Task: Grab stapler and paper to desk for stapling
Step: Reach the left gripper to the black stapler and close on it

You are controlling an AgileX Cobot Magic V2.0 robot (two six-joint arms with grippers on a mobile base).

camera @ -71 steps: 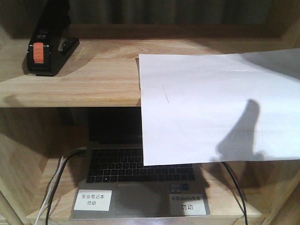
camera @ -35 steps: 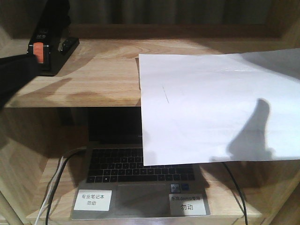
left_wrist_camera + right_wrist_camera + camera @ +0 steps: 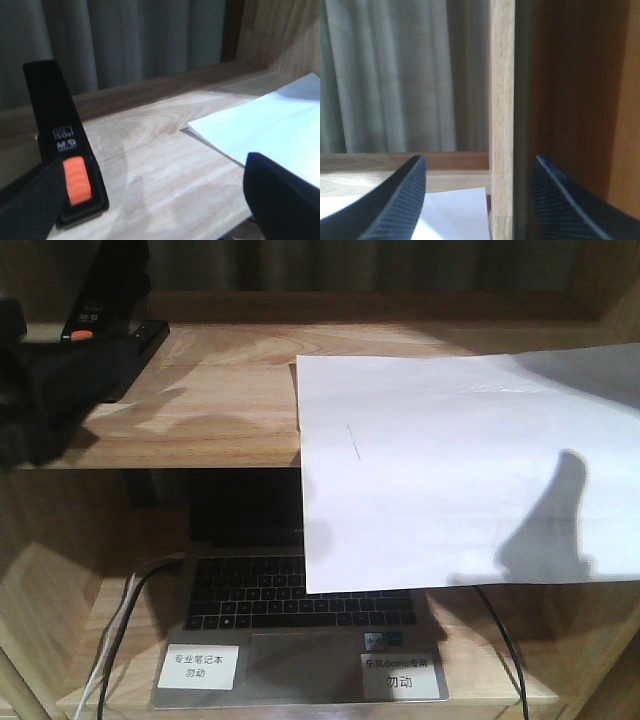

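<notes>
Light wooden shelving (image 3: pixel 220 390) is backed by a grey pleated curtain (image 3: pixel 140 40). On the upper shelf an orange-patched black wedge-shaped stapler (image 3: pixel 70 150) is stood, at ten o'clock of a white rectangular paper sheet (image 3: pixel 450 470) draped over the shelf edge. The left pincer (image 3: pixel 152 165) is spread wide and empty, the stapler beside its nine-o'clock finger. The right pincer (image 3: pixel 480 159) is likewise opened, empty.

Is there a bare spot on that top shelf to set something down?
Yes: the bare light wooden shelf board between the black stapler with the orange patch and the white paper sheet. The left end is crowded by the stapler and the open left gripper; the paper covers the right.
</notes>
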